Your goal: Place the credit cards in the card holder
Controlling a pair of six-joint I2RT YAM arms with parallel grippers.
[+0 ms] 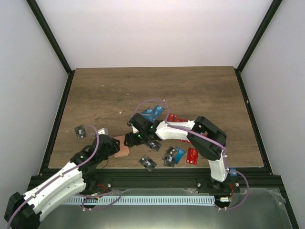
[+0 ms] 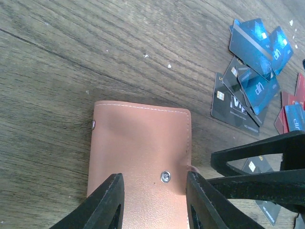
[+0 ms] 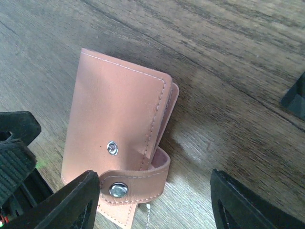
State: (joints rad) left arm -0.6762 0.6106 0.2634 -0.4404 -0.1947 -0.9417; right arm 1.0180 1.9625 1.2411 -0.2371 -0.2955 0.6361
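The tan card holder (image 2: 140,143) lies flat on the table, closed, its snap strap (image 3: 138,183) looped round one edge. My left gripper (image 2: 153,191) is part open above its near part, one finger over its face, the other over its right edge. In the top view the left gripper (image 1: 113,144) is over the holder's left side. My right gripper (image 3: 155,191) is wide open, low over the strap end, its left finger beside the strap's snap. It also shows in the top view (image 1: 136,139). Blue credit cards (image 2: 259,40) and black ones (image 2: 233,102) lie loose beyond the holder.
More cards lie scattered: blue ones (image 1: 152,114) and a red one (image 1: 174,118) behind the right arm, a red (image 1: 192,156), blue and black (image 1: 172,156) and a black one (image 1: 147,162) near the front edge, and a black one (image 1: 80,132) at the left.
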